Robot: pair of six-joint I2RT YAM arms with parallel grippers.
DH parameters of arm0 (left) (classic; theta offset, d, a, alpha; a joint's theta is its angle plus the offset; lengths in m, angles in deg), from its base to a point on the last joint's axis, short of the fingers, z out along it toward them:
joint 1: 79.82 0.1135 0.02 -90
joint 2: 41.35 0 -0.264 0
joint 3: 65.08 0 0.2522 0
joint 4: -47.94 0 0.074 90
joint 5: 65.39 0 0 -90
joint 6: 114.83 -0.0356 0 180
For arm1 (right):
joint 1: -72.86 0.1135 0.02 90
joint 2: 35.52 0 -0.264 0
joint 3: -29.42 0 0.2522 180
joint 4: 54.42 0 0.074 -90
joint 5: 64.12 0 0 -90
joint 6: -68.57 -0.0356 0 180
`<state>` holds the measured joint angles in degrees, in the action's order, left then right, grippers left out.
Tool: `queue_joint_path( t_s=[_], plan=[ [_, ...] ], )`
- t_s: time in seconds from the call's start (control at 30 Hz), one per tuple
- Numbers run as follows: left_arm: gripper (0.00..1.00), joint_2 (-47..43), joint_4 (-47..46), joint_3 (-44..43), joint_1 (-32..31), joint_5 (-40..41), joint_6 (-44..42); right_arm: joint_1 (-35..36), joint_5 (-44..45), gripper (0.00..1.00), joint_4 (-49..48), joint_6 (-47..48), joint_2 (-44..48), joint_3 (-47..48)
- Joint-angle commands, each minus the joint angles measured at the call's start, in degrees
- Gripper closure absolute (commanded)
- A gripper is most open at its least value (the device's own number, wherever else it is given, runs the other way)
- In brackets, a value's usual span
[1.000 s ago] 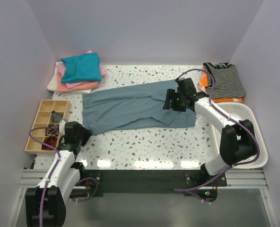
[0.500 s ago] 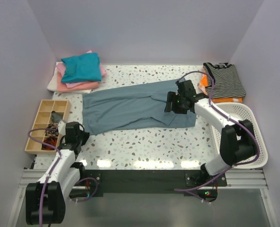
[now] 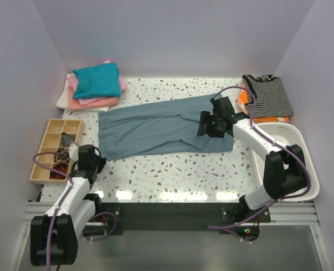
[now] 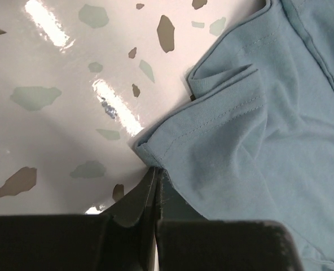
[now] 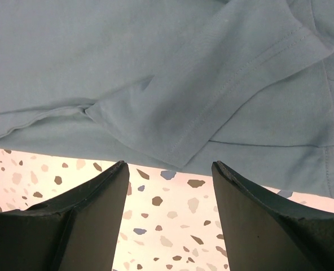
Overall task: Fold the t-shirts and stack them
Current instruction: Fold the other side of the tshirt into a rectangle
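- A white speckled table sits boxed in by plain lilac walls, with a wooden divided tray at its left edge and a white basket at its right edge.
- At the far left, folded shirts form 1 stack: a teal t-shirt on top, a pink t-shirt under it, a white t-shirt at the bottom. A striped garment lies at the far right.
- The slate-blue t-shirt lies flat mid-table, partly folded, its long axis running left to right with the right end slightly farther back. A stitched sleeve is folded over the body at the right end; which end holds the neck cannot be told.
- The left gripper is closed, fingers pressed together, their tips touching the shirt's near-left corner; whether cloth is caught between them cannot be told.
- The right gripper is spread wide over the folded sleeve at the shirt's near edge, holding nothing.
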<state>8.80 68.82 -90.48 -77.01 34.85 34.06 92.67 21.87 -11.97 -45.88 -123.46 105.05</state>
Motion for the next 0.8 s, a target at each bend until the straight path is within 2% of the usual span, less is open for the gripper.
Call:
queue_joint_path(
  t_s=[0.0, 0.17, 0.37, 0.43, 0.47, 0.53, 0.57, 0.77],
  plan=[
    [1.0, -4.08, 8.96, -4.26, -0.17, -0.82, -2.99, -0.04, 0.84, 0.35, -0.03, 0.89, 2.68, -0.69],
    [1.0, -12.0, 18.44, -9.89, -0.26, -4.26, -4.31, -0.04, 1.11, 0.35, -0.03, 0.89, 2.6, -1.22],
    [1.0, -12.8, 23.73, -13.41, -0.17, -4.0, -6.16, -0.04, 0.5, 0.35, -0.91, 0.63, 1.98, -1.66],
    [0.77, -13.15, 21.99, -11.31, -0.61, -4.0, -5.63, -0.04, 0.5, 0.35, -1.09, 0.8, 1.98, -1.66],
    [0.57, -13.15, 20.15, -10.43, -0.52, -4.35, -5.11, -0.12, 0.41, 0.35, -1.0, 0.8, 1.81, -1.49],
    [0.54, -12.54, 17.69, -8.07, -0.52, -4.09, -3.88, -0.12, 0.41, 0.35, -0.57, 1.15, 1.72, -1.14],
    [0.47, -12.01, 17.32, -7.18, -0.61, -3.13, -3.35, -0.04, 0.49, 0.35, -0.48, 1.24, 1.89, -1.13],
    [0.44, -8.05, 14.51, -3.13, -0.44, 1.53, -0.89, -0.12, 0.58, 0.35, -0.12, 1.51, 1.99, -1.4]
  ],
)
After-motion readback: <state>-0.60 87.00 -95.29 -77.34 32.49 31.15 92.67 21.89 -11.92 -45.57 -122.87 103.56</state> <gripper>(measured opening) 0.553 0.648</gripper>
